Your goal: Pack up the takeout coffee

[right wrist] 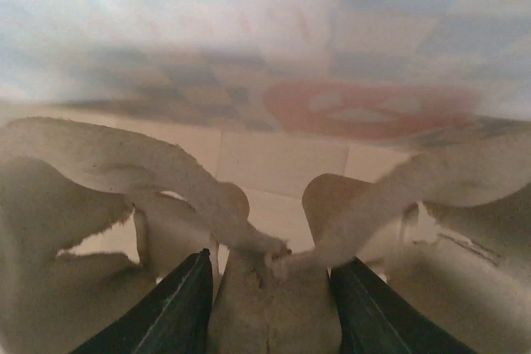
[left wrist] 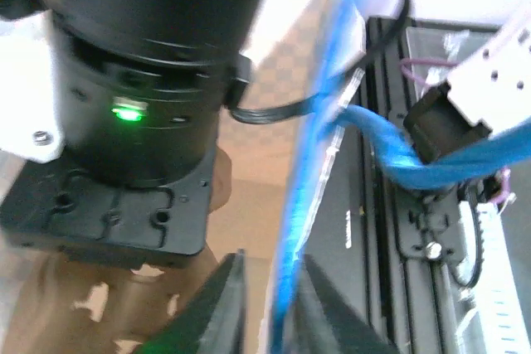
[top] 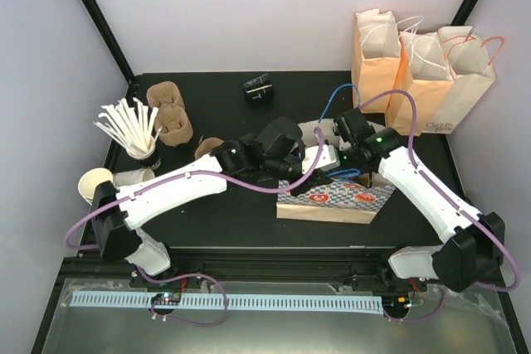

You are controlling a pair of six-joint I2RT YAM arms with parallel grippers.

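— What are the fingers doing?

— The left fingers (left wrist: 224,312) are drawn almost together on the blue handle (left wrist: 286,288) of the patterned bag (top: 332,201). The strap runs straight down between them. The right fingers (right wrist: 178,312) grip the middle post of a pulp carrier (right wrist: 91,163), one finger on each side of it. The bag's checked pattern blurs across the view beyond.

— And the takeout coffee?

— The takeout coffee (top: 258,89) sits alone on the black tabletop (top: 207,89), toward the far edge. It is a small dark shape with a pale mark on it. Neither arm touches it, and both sets of fingers are well apart from it, on the near side. I cannot tell whether it is upright or tipped.

— What lies closest to it?

— The patterned bag. It stands upright in the middle of the tabletop, with both sets of fingers working at its open top.

— And farther out?

— At the far right, three tan paper bags (top: 427,80) stand side by side, touching, with their handles up. At the far left are spare carriers (top: 170,113) of the same brown pulp. Just beside them, white sticks (top: 129,126) fan out of a cup. Cream cups (top: 95,184) lie at the left edge, near the left arm's base.
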